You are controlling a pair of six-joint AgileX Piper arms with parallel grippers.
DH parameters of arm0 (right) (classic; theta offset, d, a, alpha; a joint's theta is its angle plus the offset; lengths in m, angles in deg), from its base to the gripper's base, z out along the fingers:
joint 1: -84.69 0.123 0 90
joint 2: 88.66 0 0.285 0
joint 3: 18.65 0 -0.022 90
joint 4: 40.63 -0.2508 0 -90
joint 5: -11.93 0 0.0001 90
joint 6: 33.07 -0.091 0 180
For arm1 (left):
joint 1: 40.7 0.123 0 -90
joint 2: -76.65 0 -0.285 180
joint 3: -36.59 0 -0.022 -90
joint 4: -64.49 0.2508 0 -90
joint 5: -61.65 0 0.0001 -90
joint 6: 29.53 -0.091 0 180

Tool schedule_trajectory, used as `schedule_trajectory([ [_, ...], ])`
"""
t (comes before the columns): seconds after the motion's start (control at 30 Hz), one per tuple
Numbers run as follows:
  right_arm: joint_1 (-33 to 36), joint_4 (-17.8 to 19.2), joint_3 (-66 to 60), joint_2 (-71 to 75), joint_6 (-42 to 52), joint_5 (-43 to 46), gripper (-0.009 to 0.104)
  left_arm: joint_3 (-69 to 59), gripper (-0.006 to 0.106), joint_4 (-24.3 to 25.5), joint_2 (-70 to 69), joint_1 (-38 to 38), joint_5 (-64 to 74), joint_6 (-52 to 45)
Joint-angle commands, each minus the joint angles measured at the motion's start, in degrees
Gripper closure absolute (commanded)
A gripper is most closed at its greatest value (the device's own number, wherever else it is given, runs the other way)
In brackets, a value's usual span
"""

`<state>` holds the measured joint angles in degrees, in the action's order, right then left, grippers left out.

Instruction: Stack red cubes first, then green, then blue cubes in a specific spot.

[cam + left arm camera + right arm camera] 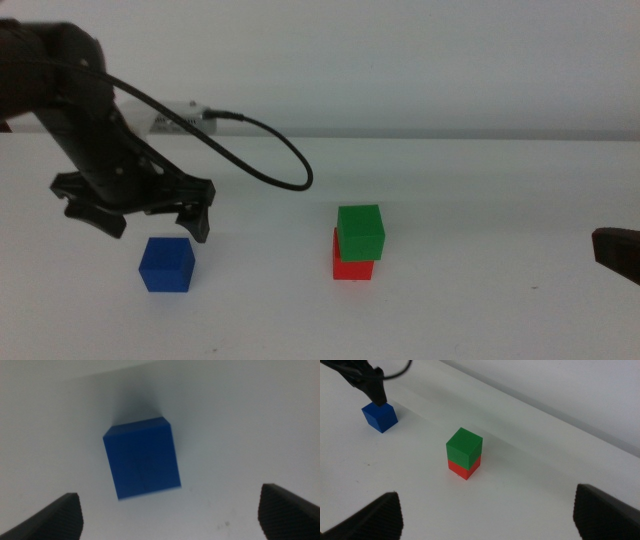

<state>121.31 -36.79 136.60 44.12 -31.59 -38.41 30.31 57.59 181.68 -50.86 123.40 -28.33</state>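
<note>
Your left tool (160,222) hangs with jaws apart just above the small matte dark-blue cube (166,264) on the white surface (450,310), the matte green cube (360,232) stacked slightly askew on the bright-red cube (352,268) well off to its side, while your right tool (485,515) waits open.

The left arm (70,110) is matte black, bulky and rounded at the wrist, narrowing to the left gripper (150,222), whose two dark jaws are wedge-shaped with blunt tips. A thin black cable (270,150) loops from the wrist. The right gripper (487,515) shows the same dark, finely textured jaws.
</note>
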Motion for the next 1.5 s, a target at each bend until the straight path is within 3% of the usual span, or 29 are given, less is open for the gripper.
schedule_trajectory([
  [0.0, -0.36, 0.24, -0.34, 0.21, -0.02, 0.25, 0.004, 0.59, 0.007, 0.24, 2.40, -0.16, -2.08, 1.94],
  [0.37, -0.36, 0.24, -0.34, 0.21, -0.02, 0.25, 0.004, -2.89, 0.007, 4.49, 6.27, -0.16, -8.37, 8.16],
  [1.0, -0.36, 0.24, -0.34, 0.21, -0.02, 0.25, 0.004, -6.36, 0.007, 2.42, 8.40, -0.16, -12.08, 7.91],
  [1.13, -0.36, 0.24, -0.34, 0.21, -0.02, 0.25, 0.004, -7.34, 0.012, 2.00, 8.40, -0.16, -13.13, 7.91],
  [1.27, -0.36, 0.24, -0.34, 0.21, -0.02, 0.25, 0.004, -7.34, 0.031, 1.72, 8.40, -0.16, -12.30, 7.91],
  [1.47, -0.36, 0.24, -0.34, 0.21, -0.02, 0.25, 0.004, -5.59, 0.100, -2.54, 5.07, -2.26, -6.57, 9.88],
])
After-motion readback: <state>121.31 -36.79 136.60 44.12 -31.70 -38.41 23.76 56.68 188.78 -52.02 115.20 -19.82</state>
